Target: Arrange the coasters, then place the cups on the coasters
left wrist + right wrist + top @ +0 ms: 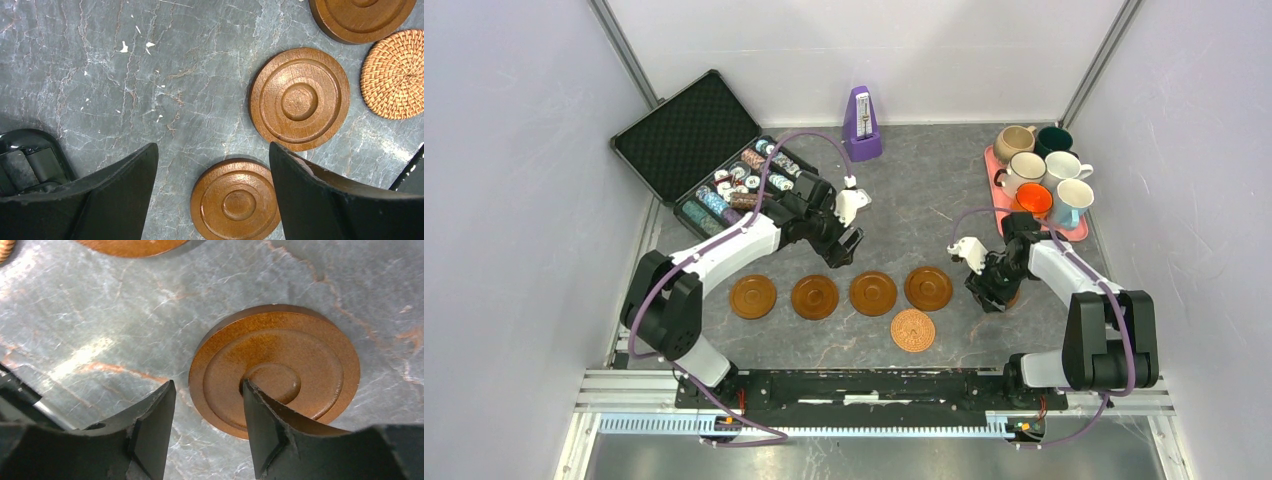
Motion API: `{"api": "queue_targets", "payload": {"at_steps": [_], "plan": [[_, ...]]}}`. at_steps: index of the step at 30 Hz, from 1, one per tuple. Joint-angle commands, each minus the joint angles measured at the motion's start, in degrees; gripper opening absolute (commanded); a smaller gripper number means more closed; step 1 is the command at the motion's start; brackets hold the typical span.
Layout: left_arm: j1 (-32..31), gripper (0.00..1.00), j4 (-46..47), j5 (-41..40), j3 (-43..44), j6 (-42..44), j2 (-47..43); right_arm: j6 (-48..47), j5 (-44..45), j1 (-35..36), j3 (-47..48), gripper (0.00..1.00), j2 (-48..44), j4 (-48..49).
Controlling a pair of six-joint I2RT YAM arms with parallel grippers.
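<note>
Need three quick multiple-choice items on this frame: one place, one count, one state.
1. Where are the mugs? A) on the pink tray B) on coasters C) in the black case
2. How many woven coasters? A) none B) one C) three
3. The left tool is: A) open, empty B) shut on a coaster C) shut on a mug
1 A: all six stand on the tray, far right. 2 B: one woven disc lies beside the wooden coasters. 3 A: its jaws stand wide, gripping nothing.
</note>
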Motion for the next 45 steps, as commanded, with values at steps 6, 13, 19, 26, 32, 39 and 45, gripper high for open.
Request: {"api": "queue_targets", "payload": {"at_steps": [6, 13, 19, 26, 32, 39, 45], "plan": [[0.66, 0.99, 0.71, -0.52, -0.93, -0.43, -5.21, -1.7, -5.68, 2.07, 9.16, 0.72, -4.13, -9.75], [4.44, 0.98, -0.15, 2.77, -0.34, -5.08, -6.16, 5.14, -8.46, 17.6, 6.93, 0.62, -7.79, -1.09], [5.93, 0.98, -1.42, 2.16, -0.24, -4.41, -7.4, 6.18, -8.96, 28.54, 5.05, 0.56, -4.92, 3.42], [6.12, 0.97, -2.36, 1.62, -1.74, -4.54, -9.51, 4.68, -6.3, 40.25, 4.17, 0.52, -0.53, 7.08], [6.12, 0.97, -3.22, 0.42, -3.77, -3.69, -12.03, 5.41, -3.05, 44.45, 4.96, 0.49, 6.0, 8.91], [6.12, 0.97, -3.43, -0.21, -5.11, -3.21, -12.88, -1.3, 1.4, 44.86, 0.36, 0.41, 6.98, 1.49], [6.18, 0.97, -1.88, 0.46, -5.64, -3.59, -12.56, -7.92, 3.35, 41.79, -3.77, 0.39, 2.82, -8.81]]}}
